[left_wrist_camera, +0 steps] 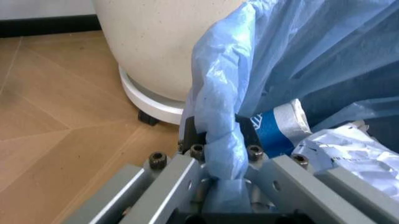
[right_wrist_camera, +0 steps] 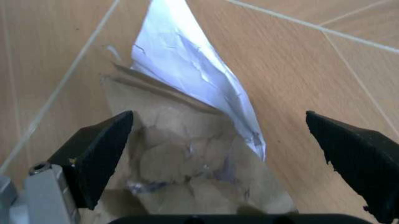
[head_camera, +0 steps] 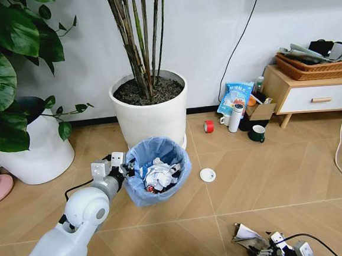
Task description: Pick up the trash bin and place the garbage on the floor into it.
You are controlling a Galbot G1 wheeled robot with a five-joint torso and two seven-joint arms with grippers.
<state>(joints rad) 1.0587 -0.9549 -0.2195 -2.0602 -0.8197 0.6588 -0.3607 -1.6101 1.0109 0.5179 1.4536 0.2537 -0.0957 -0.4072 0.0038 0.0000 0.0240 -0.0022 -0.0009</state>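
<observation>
While the left gripper (head_camera: 125,167) pinches the rim of the small dark bin with the crinkly blue bag (head_camera: 158,170), held left of centre, the right gripper (right_wrist_camera: 218,140) hangs open over crumpled brown and white paper (right_wrist_camera: 187,140) on the near floor. The thin bag could slip and spill.

The trash bin (head_camera: 158,170) is small and round, lined with a crinkly light-blue bag, and sits tilted just before the white planter. It holds crumpled white paper (head_camera: 160,175) (plus a blue-white cup (left_wrist_camera: 283,128)). On the floor lie a white round lid (head_camera: 207,174) and creased brown-and-white paper (right_wrist_camera: 199,140).
</observation>
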